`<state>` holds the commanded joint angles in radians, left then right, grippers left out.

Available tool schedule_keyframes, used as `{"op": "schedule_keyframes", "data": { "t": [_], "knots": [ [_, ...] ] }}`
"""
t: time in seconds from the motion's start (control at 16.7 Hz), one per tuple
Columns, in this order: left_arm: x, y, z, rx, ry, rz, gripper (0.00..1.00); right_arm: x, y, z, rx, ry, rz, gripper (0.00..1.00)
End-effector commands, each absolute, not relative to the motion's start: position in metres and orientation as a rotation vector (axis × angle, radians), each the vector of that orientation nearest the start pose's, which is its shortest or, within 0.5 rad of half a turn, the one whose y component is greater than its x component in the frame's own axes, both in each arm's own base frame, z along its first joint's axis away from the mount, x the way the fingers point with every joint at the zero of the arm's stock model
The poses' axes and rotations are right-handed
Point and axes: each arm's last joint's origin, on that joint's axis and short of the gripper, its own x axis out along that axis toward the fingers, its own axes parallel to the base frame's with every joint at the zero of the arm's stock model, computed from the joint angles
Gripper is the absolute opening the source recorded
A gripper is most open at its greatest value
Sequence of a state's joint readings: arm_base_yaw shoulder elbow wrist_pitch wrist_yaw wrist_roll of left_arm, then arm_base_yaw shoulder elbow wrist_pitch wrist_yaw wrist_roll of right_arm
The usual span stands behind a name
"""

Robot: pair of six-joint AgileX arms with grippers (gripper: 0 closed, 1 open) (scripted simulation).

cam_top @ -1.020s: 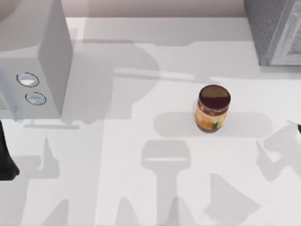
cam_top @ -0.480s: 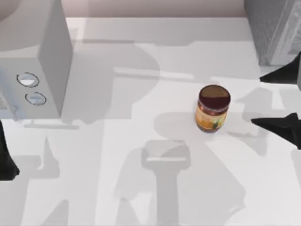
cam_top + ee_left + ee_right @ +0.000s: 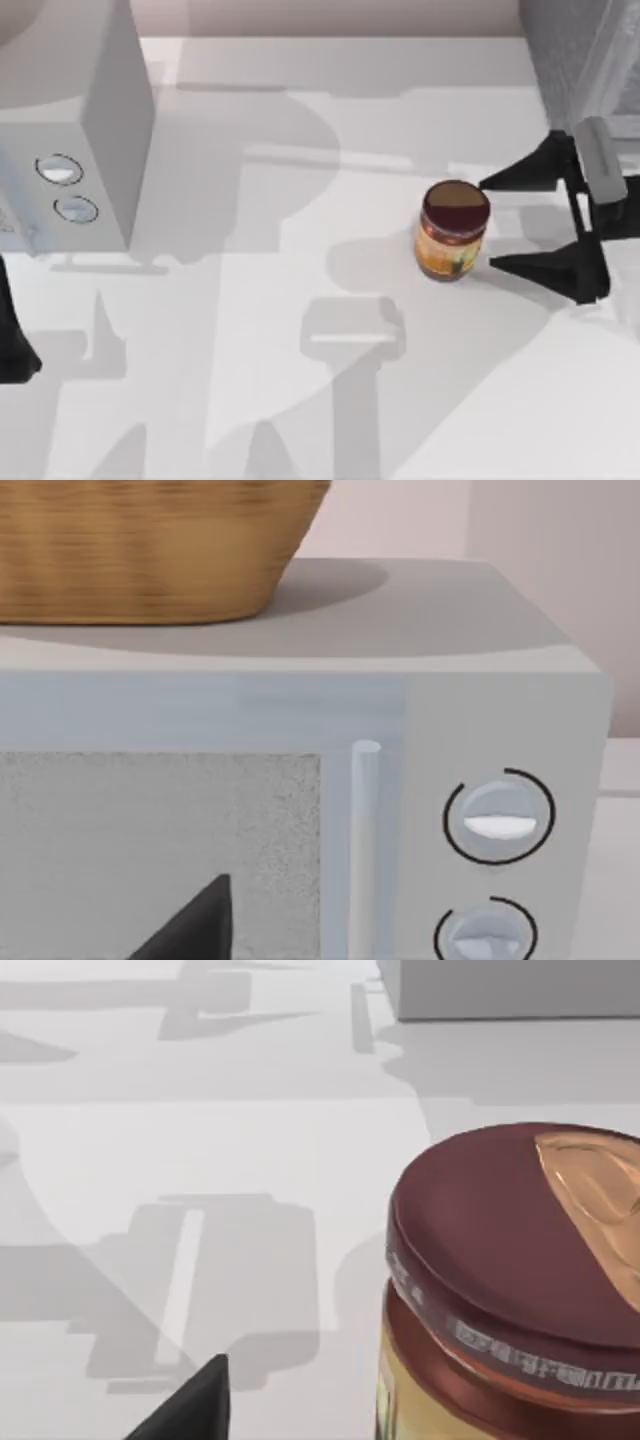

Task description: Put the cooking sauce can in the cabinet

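Observation:
The cooking sauce can [image 3: 452,231] stands upright on the white table right of centre, with a maroon lid and an orange-yellow label. Its lid looms large in the right wrist view [image 3: 520,1250]. My right gripper [image 3: 488,224] is open just to the can's right, one dark finger behind the can and one in front, tips level with its right side and not touching it. The cabinet [image 3: 580,60], grey speckled with a ridged pale front, sits at the back right corner. My left arm [image 3: 12,340] is parked at the left edge; a fingertip [image 3: 195,925] of it faces the microwave.
A pale-grey microwave [image 3: 75,130] with two round dials stands at the back left, seen close in the left wrist view [image 3: 500,820], with a wicker basket [image 3: 150,550] on top. Bare table lies in front of and left of the can.
My right gripper has come in from the right edge and moved left until its open fingers reach the can's right side. The can and left arm have not moved.

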<state>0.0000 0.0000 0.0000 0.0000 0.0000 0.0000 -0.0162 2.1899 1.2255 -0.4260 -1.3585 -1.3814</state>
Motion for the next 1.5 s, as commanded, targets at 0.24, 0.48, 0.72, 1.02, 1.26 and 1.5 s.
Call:
{"op": "schedule_keyframes", "data": {
  "t": [0.24,0.48,0.72,1.02,1.26,1.5],
  "knots": [
    [0.106,-0.001,0.160,0.000,0.000,0.000,1.00,0.395,0.027,0.032,-0.089,0.092,1.556,1.00],
    [0.106,-0.001,0.160,0.000,0.000,0.000,1.00,0.397,0.027,0.025,-0.078,0.078,1.559,1.00],
    [0.106,-0.001,0.160,0.000,0.000,0.000,1.00,0.396,0.029,0.025,-0.079,0.081,1.564,1.00],
    [0.106,-0.001,0.160,0.000,0.000,0.000,1.00,0.401,0.032,0.019,-0.079,0.077,1.559,1.00],
    [0.106,-0.001,0.160,0.000,0.000,0.000,1.00,0.404,0.041,0.009,-0.079,0.078,1.560,1.00],
    [0.106,-0.001,0.160,0.000,0.000,0.000,1.00,0.405,0.055,0.005,-0.081,0.081,1.562,1.00]
  ]
}}
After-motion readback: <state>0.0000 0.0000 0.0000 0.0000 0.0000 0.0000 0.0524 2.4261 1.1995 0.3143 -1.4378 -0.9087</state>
